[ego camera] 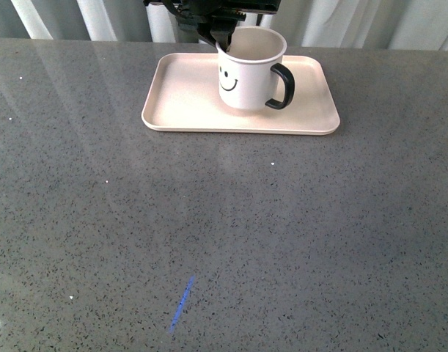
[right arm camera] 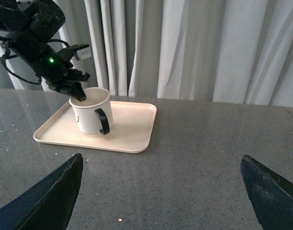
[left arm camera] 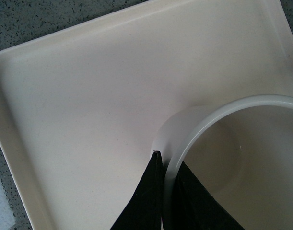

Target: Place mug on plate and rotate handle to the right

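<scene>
The cream-white mug with a black smiley face stands upright on the pale plate. Its black loop handle points to the right in the front view. My left gripper is shut on the mug's rim at the far left side, one finger inside and one outside; the left wrist view shows the fingers pinching the rim. The right wrist view shows the mug, its handle, the plate and my left gripper. My right gripper is open and empty above the table, away from the plate.
The grey speckled table extends in front of the plate. A short blue mark lies on it near the front. White curtains hang behind the table's far edge.
</scene>
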